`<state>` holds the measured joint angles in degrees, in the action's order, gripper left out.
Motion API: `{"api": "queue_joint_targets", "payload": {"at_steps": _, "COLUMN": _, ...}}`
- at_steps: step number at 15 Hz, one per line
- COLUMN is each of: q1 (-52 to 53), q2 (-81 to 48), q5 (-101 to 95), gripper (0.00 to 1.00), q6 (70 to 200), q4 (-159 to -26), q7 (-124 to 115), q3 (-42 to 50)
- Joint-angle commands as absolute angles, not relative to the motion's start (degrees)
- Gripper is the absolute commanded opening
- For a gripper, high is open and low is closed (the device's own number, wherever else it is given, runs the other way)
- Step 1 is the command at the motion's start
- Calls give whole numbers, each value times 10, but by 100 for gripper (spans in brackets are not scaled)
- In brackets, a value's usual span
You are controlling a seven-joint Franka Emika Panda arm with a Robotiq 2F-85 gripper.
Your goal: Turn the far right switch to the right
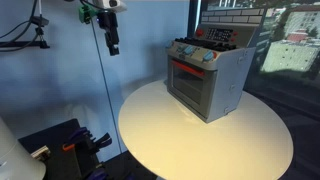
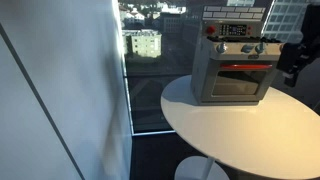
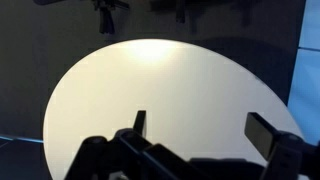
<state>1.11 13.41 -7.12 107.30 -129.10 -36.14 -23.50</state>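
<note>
My gripper (image 3: 200, 128) is wide open and holds nothing. Both fingers (image 3: 140, 122) show at the bottom of the wrist view, with bare tabletop between them. In an exterior view the gripper (image 1: 112, 42) hangs high at the left, about over the left edge of the round table (image 1: 180, 145). I can't tell if it is inside that edge or past it. It is well apart from the toy oven (image 1: 208, 78).

The oven sits on the far right part of the table, close to the far rim. The near and left tabletop is bare, so there is open room there. A row of knobs runs along the oven's top front panel. The far right switch (image 1: 210, 57) is at the panel's right end, near the front corner. It is too small to tell which way it is turned.

In an exterior view the oven (image 2: 235, 75) faces the camera. The gripper (image 2: 297, 55) is a dark shape at the right picture edge next to it, and I can't tell the depth.
</note>
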Motion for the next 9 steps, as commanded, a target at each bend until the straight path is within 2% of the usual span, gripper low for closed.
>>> {"api": "queue_joint_targets", "payload": {"at_steps": 1, "q1": 41, "q2": 131, "q5": -78, "gripper": 100, "q6": 1071, "q4": -1290, "q7": -367, "q3": -207}}
{"api": "queue_joint_targets", "payload": {"at_steps": 9, "q1": 52, "q2": 128, "q5": -76, "gripper": 100, "q6": 1070, "q4": -1284, "q7": -370, "q3": -194}}
